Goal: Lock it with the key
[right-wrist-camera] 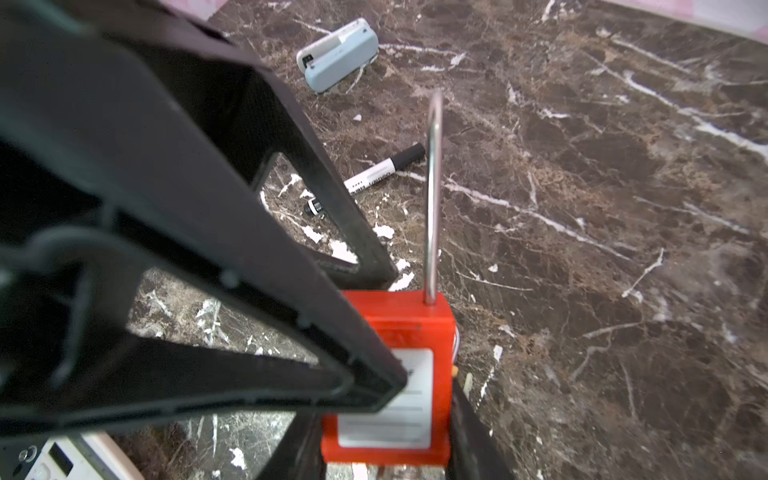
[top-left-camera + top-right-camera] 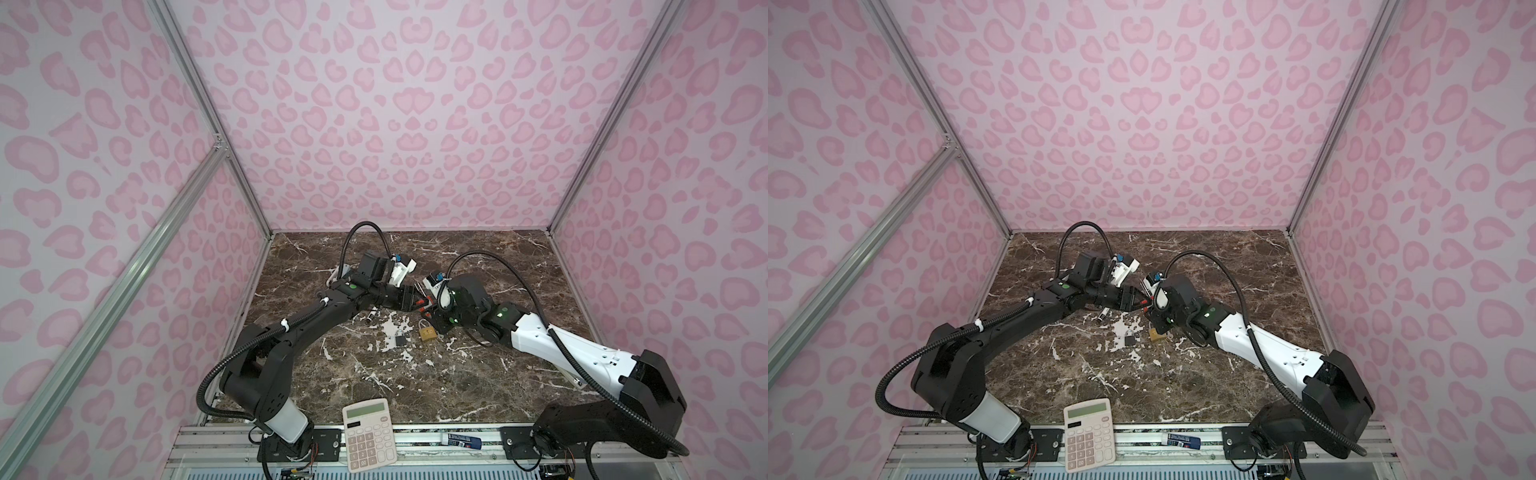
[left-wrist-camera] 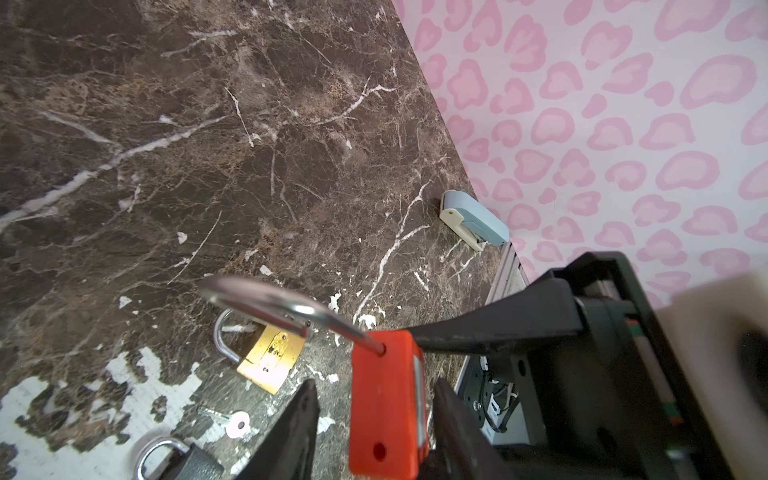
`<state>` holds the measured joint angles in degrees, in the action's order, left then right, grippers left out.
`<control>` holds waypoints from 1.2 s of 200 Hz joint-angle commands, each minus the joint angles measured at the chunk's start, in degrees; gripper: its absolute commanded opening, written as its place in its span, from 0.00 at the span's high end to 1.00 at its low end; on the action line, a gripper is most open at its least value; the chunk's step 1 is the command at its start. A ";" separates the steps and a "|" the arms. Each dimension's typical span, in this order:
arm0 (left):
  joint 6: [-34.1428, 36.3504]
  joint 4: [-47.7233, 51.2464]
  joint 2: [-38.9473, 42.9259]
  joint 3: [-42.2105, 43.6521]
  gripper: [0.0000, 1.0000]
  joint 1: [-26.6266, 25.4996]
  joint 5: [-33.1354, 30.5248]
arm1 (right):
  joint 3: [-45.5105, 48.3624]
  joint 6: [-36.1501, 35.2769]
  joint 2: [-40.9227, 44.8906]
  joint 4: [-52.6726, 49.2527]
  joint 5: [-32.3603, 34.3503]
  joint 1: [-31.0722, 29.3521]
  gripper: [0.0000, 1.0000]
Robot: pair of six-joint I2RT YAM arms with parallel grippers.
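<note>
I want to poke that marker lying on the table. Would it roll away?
Probably, if you push it from the side: the marker is a round tube lying flat on the smooth marble table. It looks straight and stiff, so it shouldn't bend. It is slim and seems to be plastic, so it is likely light to pick up.

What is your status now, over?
Right gripper clamped on red padlock. Left gripper brackets it, grip unclear. Shackle open. Key, brass padlock lie on table.
</note>
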<state>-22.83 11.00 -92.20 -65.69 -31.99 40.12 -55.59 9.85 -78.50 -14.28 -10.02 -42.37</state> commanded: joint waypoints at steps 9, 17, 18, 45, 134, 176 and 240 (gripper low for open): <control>0.13 -1.53 0.55 -0.40 0.56 -0.09 1.08 | 0.90 -1.79 0.50 4.15 1.76 -0.17 0.79; 0.02 -1.54 0.56 -0.42 0.60 -0.08 1.18 | 0.98 -2.39 0.50 4.49 1.77 -0.26 0.80; 0.00 -1.52 0.55 -0.41 0.60 -0.09 1.19 | 1.00 -2.47 0.52 4.51 1.72 -0.26 0.80; 0.03 -1.51 0.78 -0.56 0.76 -0.05 1.32 | 1.37 -3.30 0.76 5.98 2.11 -0.61 0.80; -2.59 -5.35 1.43 -0.50 0.96 0.32 2.79 | 3.00 -4.31 4.22 7.80 1.52 -0.88 0.43; -6.03 -10.42 4.66 0.76 0.96 3.05 3.40 | 7.39 0.00 11.96 13.81 -1.05 2.63 0.38; -30.34 -48.20 13.32 13.32 0.96 10.73 9.25 | 12.15 28.36 17.36 34.41 -21.67 17.45 0.34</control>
<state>-40.84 -14.92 -81.69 -55.18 -22.98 46.54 -42.50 24.29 -60.84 10.33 -21.98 -27.51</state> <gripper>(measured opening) 0.220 0.662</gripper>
